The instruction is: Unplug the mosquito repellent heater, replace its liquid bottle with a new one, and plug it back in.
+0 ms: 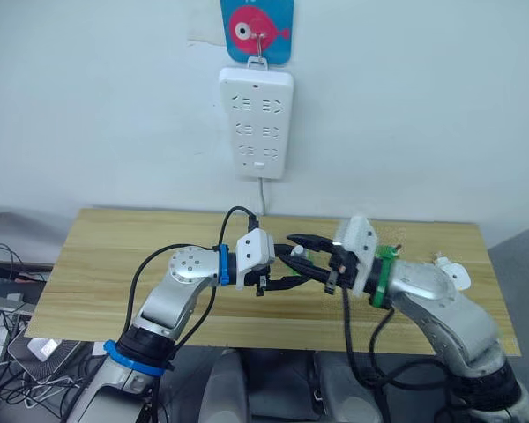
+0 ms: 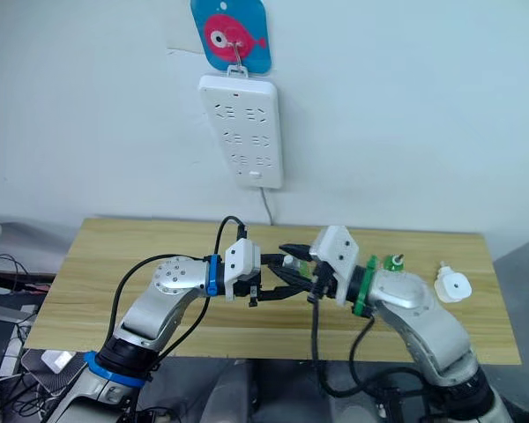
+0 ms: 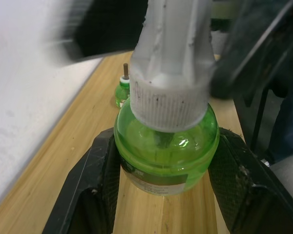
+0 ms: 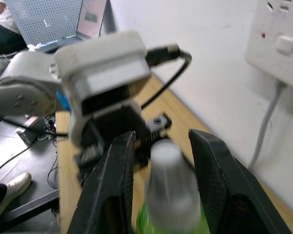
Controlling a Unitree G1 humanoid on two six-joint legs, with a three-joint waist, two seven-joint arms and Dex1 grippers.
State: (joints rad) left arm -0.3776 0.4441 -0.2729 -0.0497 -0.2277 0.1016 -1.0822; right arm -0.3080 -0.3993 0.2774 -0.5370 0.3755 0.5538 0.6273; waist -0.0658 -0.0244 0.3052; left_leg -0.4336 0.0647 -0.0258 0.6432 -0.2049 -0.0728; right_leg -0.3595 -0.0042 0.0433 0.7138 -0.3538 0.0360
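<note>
New capped bottle (image 3: 166, 151) held above the table (image 1: 115, 264), clamped at its green body between the left gripper (image 3: 166, 195) jaws. Right gripper (image 4: 158, 195) jaws apart, flanking the whitish cap (image 4: 168, 180). Old capless bottle (image 2: 392, 263) standing on the table near the wall. White heater (image 2: 452, 285) lying just beyond it toward the right edge. Power strip (image 1: 256, 123) hanging on the wall above.
</note>
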